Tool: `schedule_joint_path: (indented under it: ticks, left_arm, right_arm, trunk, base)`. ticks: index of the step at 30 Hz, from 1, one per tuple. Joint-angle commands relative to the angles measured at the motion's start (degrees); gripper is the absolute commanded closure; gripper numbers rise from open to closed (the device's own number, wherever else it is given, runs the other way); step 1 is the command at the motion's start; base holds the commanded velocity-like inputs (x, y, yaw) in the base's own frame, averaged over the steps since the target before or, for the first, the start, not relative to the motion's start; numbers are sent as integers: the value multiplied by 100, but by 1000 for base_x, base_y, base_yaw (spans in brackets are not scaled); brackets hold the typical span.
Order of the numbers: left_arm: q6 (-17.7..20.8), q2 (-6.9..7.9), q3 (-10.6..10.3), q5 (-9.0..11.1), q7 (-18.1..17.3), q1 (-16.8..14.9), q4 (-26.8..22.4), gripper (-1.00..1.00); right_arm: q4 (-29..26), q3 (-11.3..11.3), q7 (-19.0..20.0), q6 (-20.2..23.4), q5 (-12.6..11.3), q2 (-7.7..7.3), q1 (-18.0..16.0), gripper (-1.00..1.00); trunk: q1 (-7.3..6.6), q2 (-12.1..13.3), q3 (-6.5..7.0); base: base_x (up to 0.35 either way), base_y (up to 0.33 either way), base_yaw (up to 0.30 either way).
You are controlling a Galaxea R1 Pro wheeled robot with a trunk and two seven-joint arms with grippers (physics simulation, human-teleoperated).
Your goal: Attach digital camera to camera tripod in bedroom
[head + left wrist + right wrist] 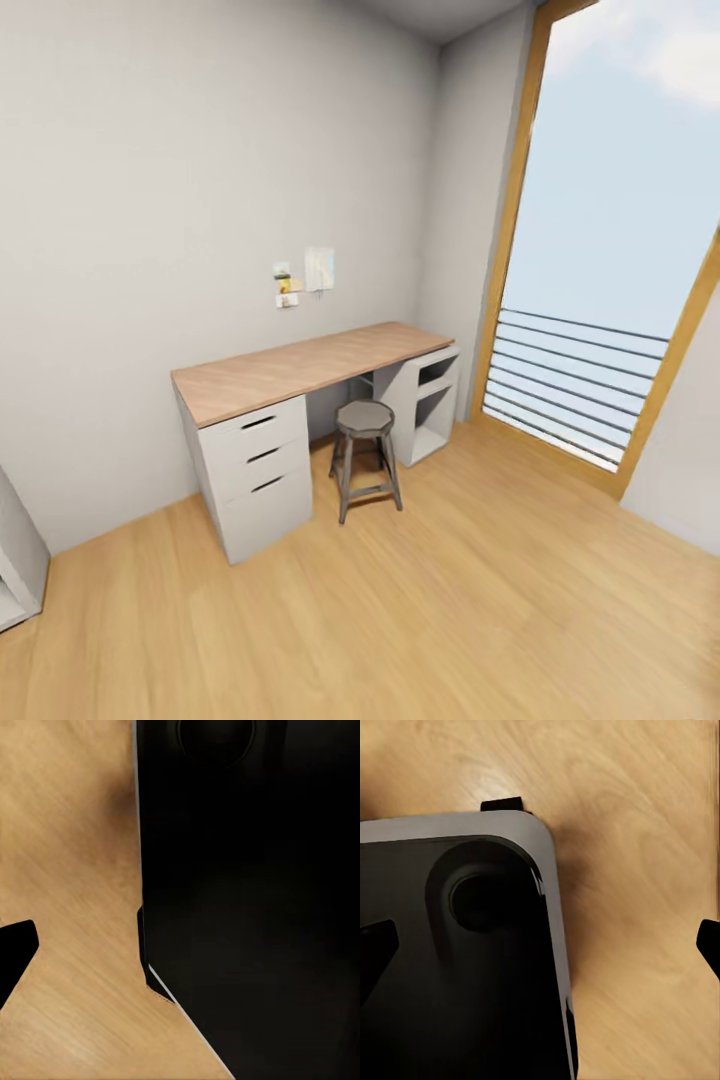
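We're facing a corner of the room with light grey walls and a wood plank floor (450, 600). A desk (300, 368) with a wooden top stands against the far wall, with white drawers (260, 470) on its left end, open shelves on its right end, and a small grey stool (365, 455) tucked in front. A tall wood-framed window (610, 260) with horizontal rails is on the right. On both wrists, the left end effector (180, 945) and the right end effector (540, 945) look spread open, fingertips wide apart over the floor, holding nothing, with the robot's dark base (457, 967) below. We can't spot the camera or tripod here.
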Motion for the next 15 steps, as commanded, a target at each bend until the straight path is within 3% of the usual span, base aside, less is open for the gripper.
schedule_joint_path:
  ticks: [1,15]
  left_arm:
    - [3,1,3,2,0,5,-13,-100]
    - [6,1,3,2,0,5,-15,-100]
  right_arm:
    - [-3,-29,4,-13,-2,3,0,-100]
    - [-3,-28,5,-13,-2,7,-2,-100]
  trunk:
    - [3,-1,-3]
    - [3,-1,-3]
  base:
    - [323,-128,-300]
    - [336,-42,-282]
